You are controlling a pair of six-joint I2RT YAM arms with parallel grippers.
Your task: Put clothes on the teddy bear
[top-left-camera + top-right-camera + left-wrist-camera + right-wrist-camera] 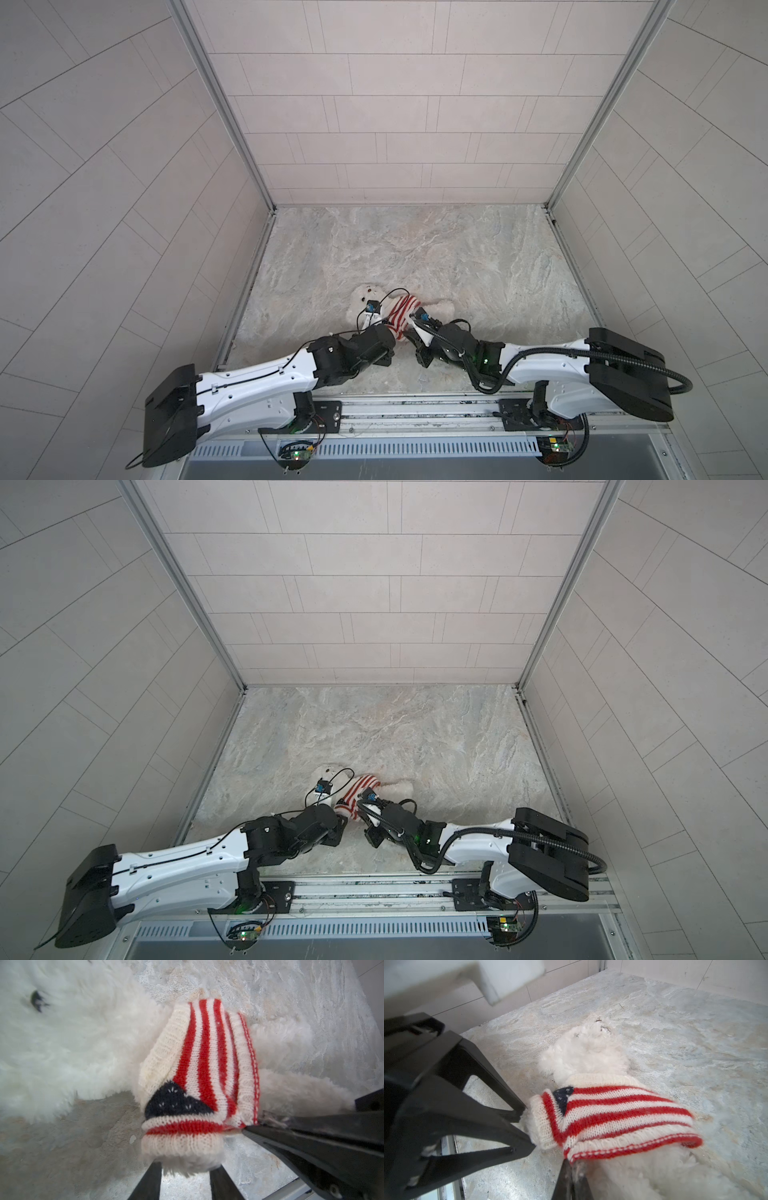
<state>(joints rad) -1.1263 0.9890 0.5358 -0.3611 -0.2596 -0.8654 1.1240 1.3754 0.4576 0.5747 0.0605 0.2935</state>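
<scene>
White plush makes up the teddy bear [587,1051], which lies stretched out on a pale marbled tabletop [457,257], directly in front of both grippers and reaching across from one to the other. Its dark eyes and nose face upward in a top view.

A knitted sweater [612,1113] in red and white stripes covers the torso. It has cream ribbed edges and a navy patch [176,1101] flecked with white at the shoulder.

One fluffy paw [187,1159] pokes out of a cream sleeve cuff, and the left gripper [187,1169] has hold of it. Its two black fingers stand partly apart, one on each side of the paw, pressing into the fur just past the cuff. The bear's head lies beyond this gripper, on the side away from the arm's base.

The right gripper [572,1165] is pinched fully closed on the red-trimmed lower hem of the sweater, at the bear's waist. The bare white legs stretch out beyond it, away from the left gripper. The two grippers sit near each other, with the striped body between their tips.

In both top views the two white and black arms reach in from a metal rail at the near edge. Pale tiled walls [374,596] enclose the tabletop on three sides.
</scene>
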